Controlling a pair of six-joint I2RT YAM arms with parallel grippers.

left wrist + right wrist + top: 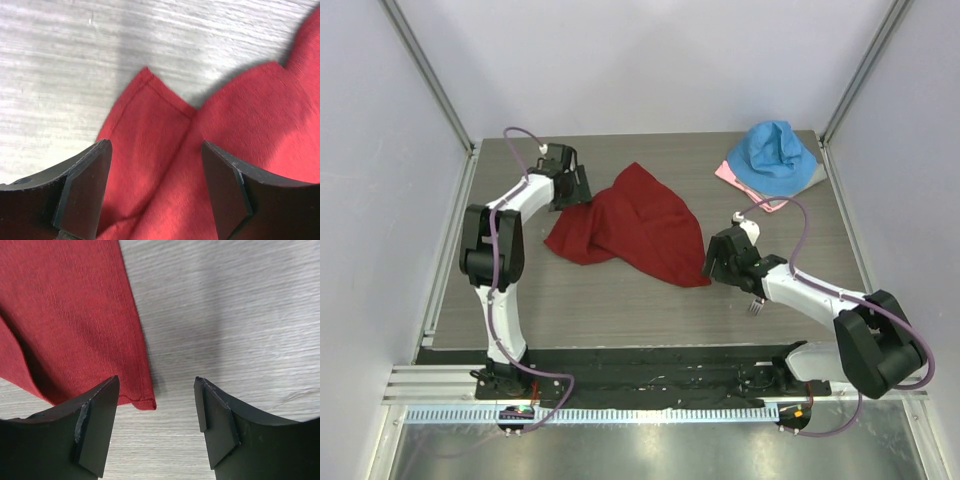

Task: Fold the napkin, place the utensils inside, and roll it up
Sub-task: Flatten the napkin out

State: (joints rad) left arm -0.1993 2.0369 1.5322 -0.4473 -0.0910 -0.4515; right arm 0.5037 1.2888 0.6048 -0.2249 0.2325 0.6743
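Grey table [620, 310], white walls [650, 60], red napkin [630, 225]

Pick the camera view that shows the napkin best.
Top external: the napkin is seen whole there, crumpled, with its full outline in frame. Left wrist shows only a hemmed corner and overlapping folds, close up. Right wrist shows only one edge running down to a corner.

The top camera looked down from above and behind me on the whole worktop [620, 300]. Each wrist camera hung close over it, facing down, and shared one napkin [630, 225] corner with that view.
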